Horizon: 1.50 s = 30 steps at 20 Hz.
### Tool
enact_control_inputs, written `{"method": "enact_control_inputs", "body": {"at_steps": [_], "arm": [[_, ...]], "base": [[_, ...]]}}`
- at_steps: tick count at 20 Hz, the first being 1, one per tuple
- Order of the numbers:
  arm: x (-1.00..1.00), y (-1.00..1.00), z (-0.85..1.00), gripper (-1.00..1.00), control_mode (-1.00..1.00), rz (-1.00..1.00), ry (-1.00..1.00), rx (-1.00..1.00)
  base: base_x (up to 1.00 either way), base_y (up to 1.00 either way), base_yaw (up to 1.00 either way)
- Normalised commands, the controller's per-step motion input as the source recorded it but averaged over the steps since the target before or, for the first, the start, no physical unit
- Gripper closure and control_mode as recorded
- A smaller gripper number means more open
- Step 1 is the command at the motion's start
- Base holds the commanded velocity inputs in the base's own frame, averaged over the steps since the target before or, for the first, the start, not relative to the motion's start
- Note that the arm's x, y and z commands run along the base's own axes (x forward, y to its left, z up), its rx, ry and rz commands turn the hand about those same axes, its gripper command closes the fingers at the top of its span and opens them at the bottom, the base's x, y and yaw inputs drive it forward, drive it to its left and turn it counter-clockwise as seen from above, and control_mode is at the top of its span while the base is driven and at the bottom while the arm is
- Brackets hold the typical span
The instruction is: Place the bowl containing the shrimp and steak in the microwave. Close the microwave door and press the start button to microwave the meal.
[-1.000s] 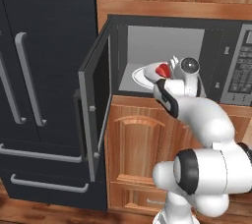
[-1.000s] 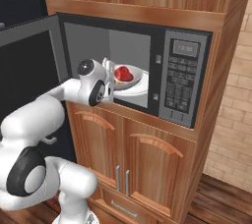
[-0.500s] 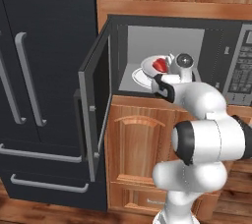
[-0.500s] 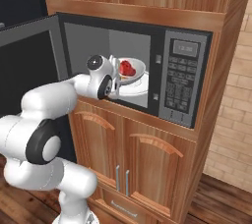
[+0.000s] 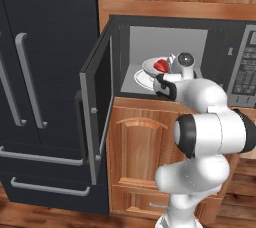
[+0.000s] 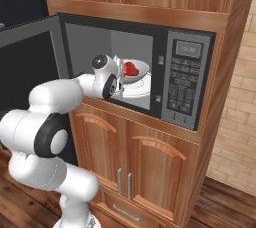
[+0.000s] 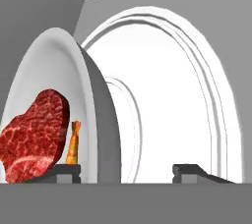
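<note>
Inside the microwave the white-grey bowl sits over the white turntable. The red steak and the small orange shrimp lie in it. My gripper reaches into the cavity and stands open astride the bowl's near rim. One finger is inside the bowl by the shrimp, the other outside with a gap to the wall. The microwave door hangs wide open to the left.
The keypad panel is at the microwave's right side. A dark fridge stands left of the open door. Wooden cabinets sit below and above. My forearm passes through the door opening.
The arm pushed the bowl a little deeper into the cavity a second ago. Over the last half second the bowl has stayed put while the elbow swung in closer to the opening.
</note>
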Motion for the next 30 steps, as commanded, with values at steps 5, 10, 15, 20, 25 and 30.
{"method": "enact_control_inputs", "body": {"at_steps": [5,10,15,20,25,30], "arm": [[-0.48,0.00,0.00,-1.00,-1.00,0.00,0.00,0.00],[-0.67,0.01,0.18,-1.00,-1.00,0.01,-0.06,-0.01],[-0.67,0.14,0.50,-1.00,-1.00,0.10,-0.01,-0.11],[-0.88,0.11,0.58,-1.00,-1.00,0.17,0.00,-0.24],[-1.00,0.00,0.28,-1.00,-1.00,0.28,0.00,-0.34],[-1.00,0.08,0.14,-1.00,-1.00,0.39,0.01,-0.45]], "base": [[0.00,0.00,0.00],[0.00,0.00,0.00],[0.00,0.00,0.00],[0.00,0.00,0.00],[0.00,0.00,0.00],[0.00,0.00,0.00]]}}
